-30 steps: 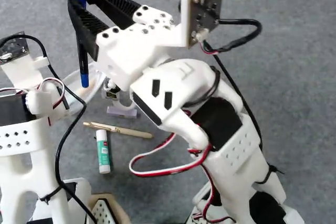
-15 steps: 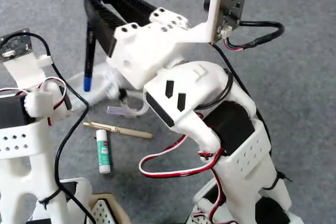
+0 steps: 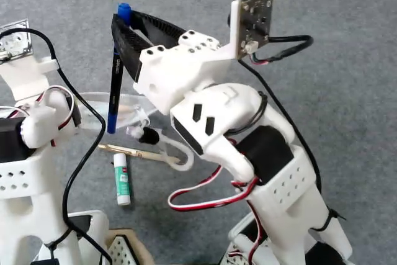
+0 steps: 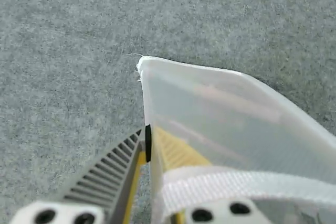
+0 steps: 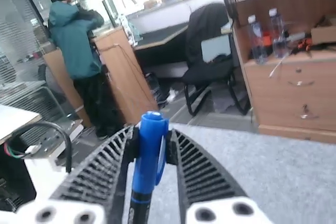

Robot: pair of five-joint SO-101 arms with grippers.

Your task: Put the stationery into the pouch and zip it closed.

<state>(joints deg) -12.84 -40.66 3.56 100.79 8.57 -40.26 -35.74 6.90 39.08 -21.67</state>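
Between the right jaws, blue pen [image 5: 150, 150]

The fixed camera looks down over the grey desk [image 3: 347, 60] from behind the two arms [image 3: 248, 153]. The left wrist camera peers down, close on the pouch [image 4: 220, 124]. The right tilts up past the pen [image 5: 149, 145] toward a wooden cabinet [image 5: 283, 82]. The overhead view shares that pen.

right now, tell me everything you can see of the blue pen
The blue pen is slim and plastic-looking: bright blue cap on top, dark barrel with print, blue lower end. It hangs almost upright, its cap end clamped in the right gripper, its lower end by the clear pouch; whether they touch is unclear.
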